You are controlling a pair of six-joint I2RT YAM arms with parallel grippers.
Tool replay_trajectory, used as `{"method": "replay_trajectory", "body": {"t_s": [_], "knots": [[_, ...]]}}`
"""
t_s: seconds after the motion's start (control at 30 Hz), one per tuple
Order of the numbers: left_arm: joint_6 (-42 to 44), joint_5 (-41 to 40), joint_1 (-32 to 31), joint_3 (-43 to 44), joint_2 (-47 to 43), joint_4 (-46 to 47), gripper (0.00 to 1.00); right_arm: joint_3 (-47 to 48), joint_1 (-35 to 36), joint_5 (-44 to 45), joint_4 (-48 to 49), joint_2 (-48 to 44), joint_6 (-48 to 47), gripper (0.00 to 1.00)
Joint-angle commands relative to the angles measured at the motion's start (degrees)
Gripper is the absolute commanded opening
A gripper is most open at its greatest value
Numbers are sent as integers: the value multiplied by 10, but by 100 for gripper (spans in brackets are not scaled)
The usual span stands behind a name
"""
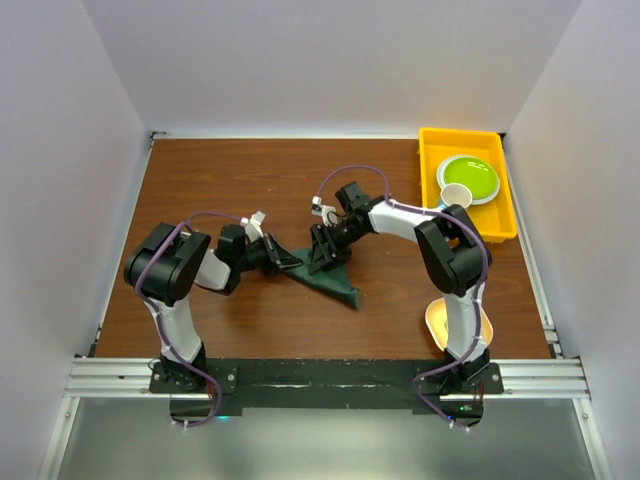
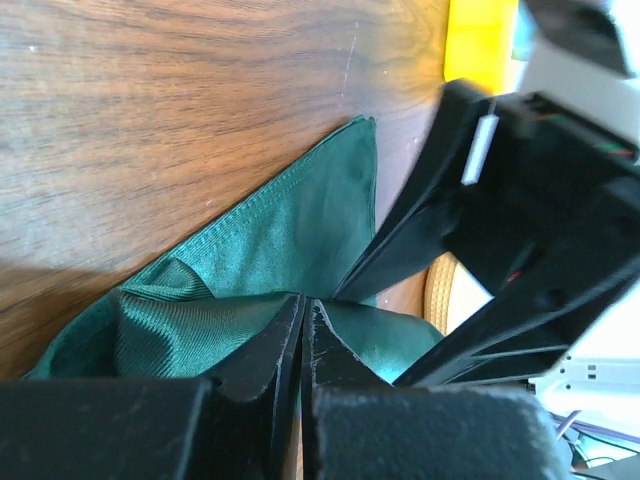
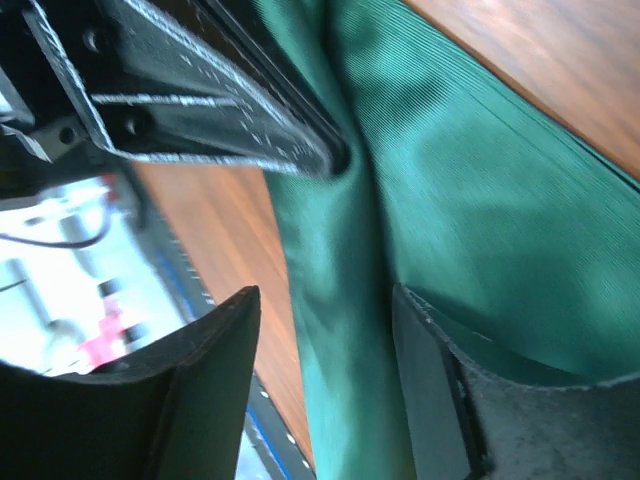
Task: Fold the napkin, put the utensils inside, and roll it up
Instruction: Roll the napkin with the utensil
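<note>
On the brown tabletop (image 1: 250, 170), near the middle, dark green napkin (image 1: 338, 285) bunched into a wedge, its left end pinched in the tightly closed left hand (image 2: 303, 312), likely anchoring the fold, right hand (image 3: 325, 300) parted astride the cloth, gripping nothing; far right, yellow tray (image 1: 430, 190).

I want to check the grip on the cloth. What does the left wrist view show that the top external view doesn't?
Only the left wrist view: the left gripper shut on a bunched fold of the napkin. Only the top external view: the green plate and white cup. Both: the napkin on the wooden table, the yellow tray, the right gripper beside the left.
</note>
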Motion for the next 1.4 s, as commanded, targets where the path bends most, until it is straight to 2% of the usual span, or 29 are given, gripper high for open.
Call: {"method": "replay_trajectory", "body": {"t_s": [0.0, 0.13, 0.27, 0.33, 0.47, 0.57, 0.67, 0.8, 0.83, 0.9, 1.03, 1.17, 1.37], "knots": [[44, -13, 0, 17, 4, -55, 6, 20, 0, 139, -125, -73, -59, 61], [53, -9, 0, 34, -1, -91, 6, -42, 2, 164, -124, -136, -62, 60], [64, -9, 0, 52, -7, -130, 5, -135, 4, 179, -85, -194, -49, 52], [72, -8, 0, 56, -7, -146, 5, -156, 5, 184, -73, -202, -48, 47], [72, -7, 0, 65, -8, -174, 5, -220, 11, 200, -39, -217, -41, 45], [74, -6, 0, 70, -9, -193, 4, -235, 15, 230, -29, -231, -42, 44], [87, -8, 0, 82, -14, -225, 4, -215, 24, 297, -55, -249, -55, 45], [110, -10, 0, 101, -22, -279, 4, -150, 84, 409, -94, -275, -81, 56], [112, -11, 0, 107, -26, -296, 4, -136, 122, 432, -95, -279, -90, 61], [116, -13, 0, 113, -30, -312, 4, -106, 156, 467, -72, -279, -96, 76], [121, -17, 0, 136, -32, -379, 3, -56, 202, 507, -48, -223, -102, 94], [111, -16, 0, 139, -38, -395, 3, 7, 230, 550, -34, -133, -106, 94], [105, -14, 0, 142, -38, -413, 3, 17, 258, 594, -2, -95, -105, 88]]}}
